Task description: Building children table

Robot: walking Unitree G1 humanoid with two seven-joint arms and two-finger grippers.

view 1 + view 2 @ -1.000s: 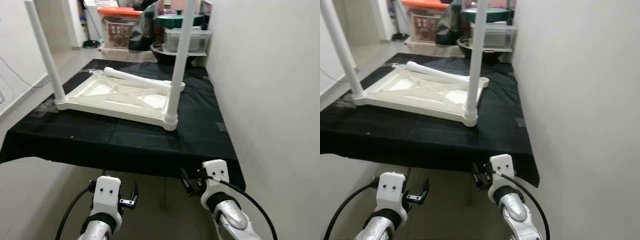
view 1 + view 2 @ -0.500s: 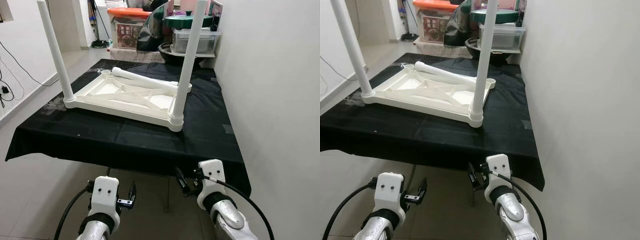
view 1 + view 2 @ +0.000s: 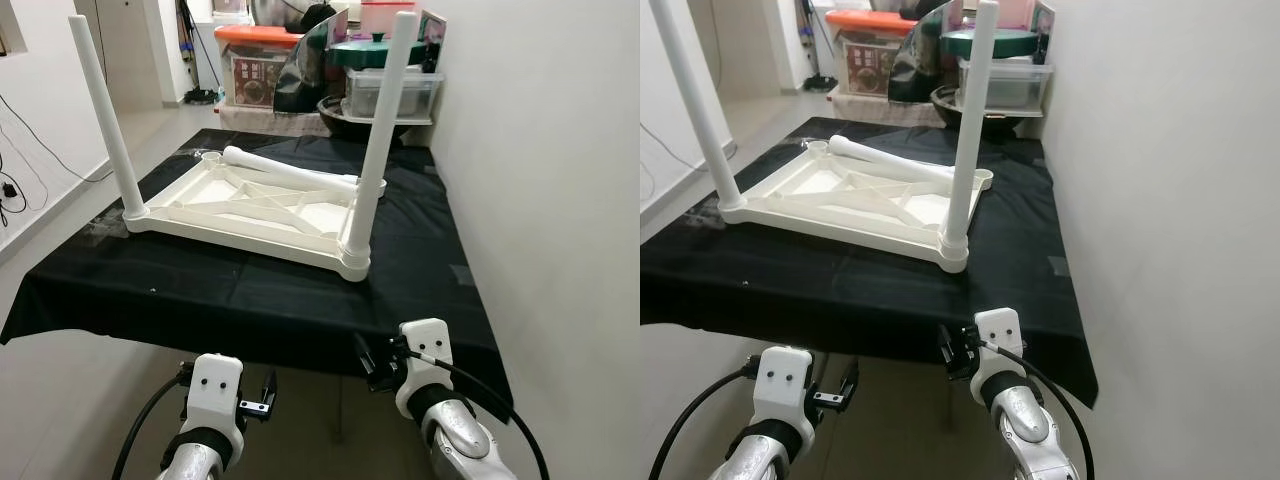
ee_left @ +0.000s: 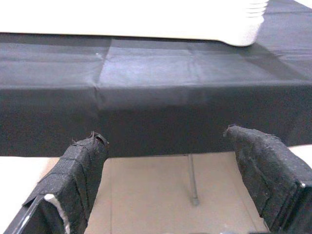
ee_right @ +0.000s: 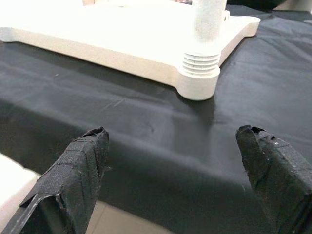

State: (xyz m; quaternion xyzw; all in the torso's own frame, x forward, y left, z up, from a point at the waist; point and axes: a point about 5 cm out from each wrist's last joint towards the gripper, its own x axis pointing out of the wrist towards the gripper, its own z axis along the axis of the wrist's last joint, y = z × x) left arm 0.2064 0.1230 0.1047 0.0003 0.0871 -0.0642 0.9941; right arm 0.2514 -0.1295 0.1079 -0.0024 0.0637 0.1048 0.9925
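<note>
The tabletop (image 3: 250, 205) lies upside down on the black worktop (image 3: 300, 300), two legs (image 3: 378, 120) upright (one loose leg (image 3: 285, 168) across it). Left tool (image 4: 165, 190) and right tool (image 5: 170, 180) hover just in front of the near edge, both wide open, empty.

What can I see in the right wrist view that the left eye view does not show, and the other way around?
The right wrist view alone shows the right gripper with its padded fingers wide apart, and the threaded base of the near leg up close. The left eye view alone shows the loose leg lying across the tabletop and the storage boxes behind. Both show the upturned white tabletop on the black cloth.
</note>
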